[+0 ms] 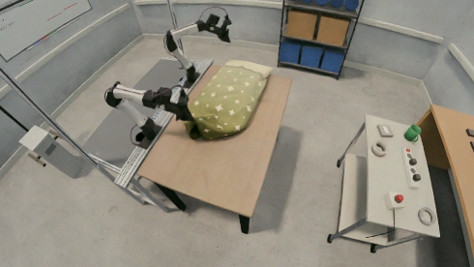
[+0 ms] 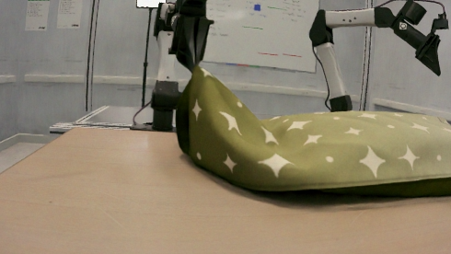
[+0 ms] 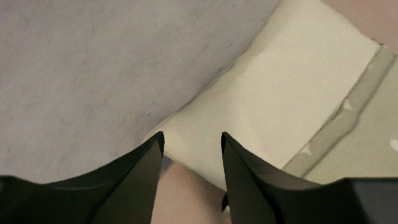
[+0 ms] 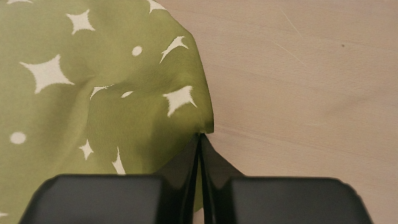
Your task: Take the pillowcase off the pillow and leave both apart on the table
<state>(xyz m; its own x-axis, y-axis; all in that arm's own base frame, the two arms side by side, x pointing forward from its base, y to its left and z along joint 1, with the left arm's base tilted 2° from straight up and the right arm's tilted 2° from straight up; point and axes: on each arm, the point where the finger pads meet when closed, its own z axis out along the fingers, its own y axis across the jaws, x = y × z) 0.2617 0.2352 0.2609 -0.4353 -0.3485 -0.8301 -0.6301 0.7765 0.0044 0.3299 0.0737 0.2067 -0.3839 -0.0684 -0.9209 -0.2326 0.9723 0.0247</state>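
Pillowcase (image 1: pixel 227 99) (image 2: pixel 299 152) (image 3: pixel 370 130) (image 4: pixel 125 107), olive green and patterned with pale stars and dots, covers most of a cream pillow (image 1: pixel 249 65) (image 3: pixel 280 90) on a wooden table (image 1: pixel 213 174) (image 2: pixel 115 184) (image 3: pixel 192 200) (image 4: pixel 300 125), at upper center of the top view. The pillow's bare end shows at the upper right of the bundle, reaching slightly past the table's edge, with the case's hemmed opening lying across it at the right of the left wrist view.

At the opposite end, the right gripper (image 1: pixel 190 118) (image 2: pixel 195 68) (image 4: pixel 199 136) is closed on a pinch of the pillowcase, pulled up into a peak left of center in the exterior view. Slack folds run from the peak down toward the fuller part of the bundle.

The left gripper (image 1: pixel 227 39) (image 2: pixel 437 73) (image 3: pixel 192 134), at upper right in the exterior view, hangs in the air with its fingers partly open and nothing between them. In the top view it appears above and left of the pillow's bare end, apart from the fabric.
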